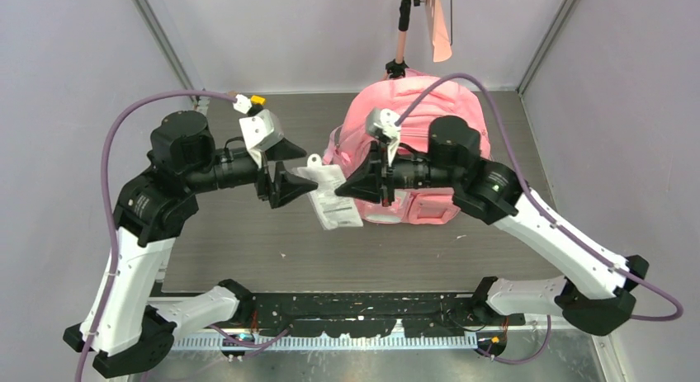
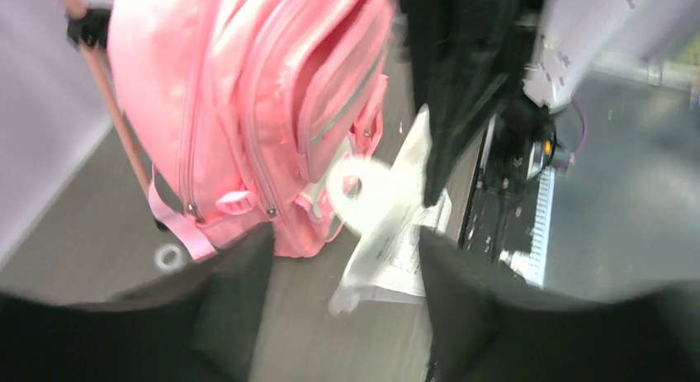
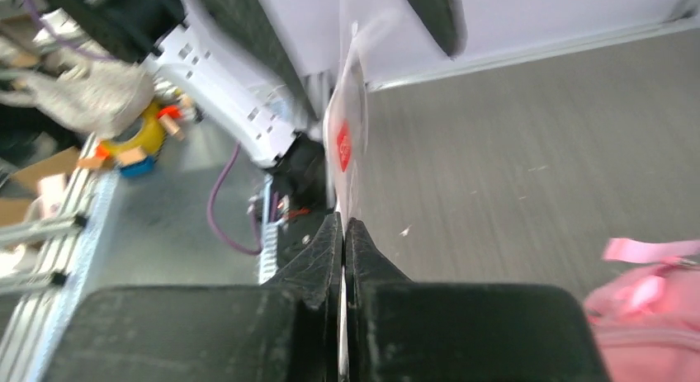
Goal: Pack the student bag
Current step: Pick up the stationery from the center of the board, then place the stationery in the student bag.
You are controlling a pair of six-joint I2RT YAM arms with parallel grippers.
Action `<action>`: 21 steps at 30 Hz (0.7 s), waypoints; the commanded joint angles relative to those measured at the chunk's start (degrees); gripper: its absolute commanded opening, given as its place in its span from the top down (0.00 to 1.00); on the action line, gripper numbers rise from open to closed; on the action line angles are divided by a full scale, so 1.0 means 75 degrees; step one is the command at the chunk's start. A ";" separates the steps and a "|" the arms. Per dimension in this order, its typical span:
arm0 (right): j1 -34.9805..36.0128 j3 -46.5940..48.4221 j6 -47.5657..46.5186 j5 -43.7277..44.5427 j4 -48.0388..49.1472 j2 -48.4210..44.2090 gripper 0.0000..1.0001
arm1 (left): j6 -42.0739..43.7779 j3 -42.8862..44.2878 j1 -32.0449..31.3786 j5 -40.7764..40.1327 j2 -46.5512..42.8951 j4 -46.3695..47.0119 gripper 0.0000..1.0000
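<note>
The student bag [image 1: 421, 110], a big bright pink backpack, stands at the back middle of the table, its front pockets facing the arms [image 2: 248, 110]. A flat white packet [image 1: 330, 199] with a round hang tab hangs in the air just in front of it. My right gripper [image 1: 340, 188] is shut on the packet's right edge; in the right wrist view the thin packet [image 3: 347, 126] sticks out from between the pressed fingertips [image 3: 342, 221]. My left gripper [image 1: 299, 169] is open at the packet's left end, its fingers spread either side of the packet [image 2: 388, 225] without gripping it.
A pink pole stand [image 1: 402, 35] with a peach flap hanging from it [image 1: 442, 27] rises behind the bag. Grey walls close in the left, right and back. A small white ring [image 2: 169, 257] lies on the table near the bag. The black base rail [image 1: 330, 312] runs along the near edge.
</note>
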 commanded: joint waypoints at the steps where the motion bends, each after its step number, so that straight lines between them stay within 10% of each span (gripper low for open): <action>1: 0.0035 0.0432 -0.0694 0.1923 0.0397 -0.0683 1.00 | -0.0295 -0.0635 0.0036 -0.1157 -0.0046 0.1184 0.13; 11: -0.0096 0.2456 -0.3044 0.4618 -0.2187 -0.0632 1.00 | -0.1242 -0.2006 -0.0016 -0.0375 0.0588 0.3593 0.02; 21: -0.1620 0.3942 -0.4386 0.3021 -0.4051 -0.0015 1.00 | -0.1340 -0.2145 -0.1194 -0.0760 0.2042 0.5155 0.10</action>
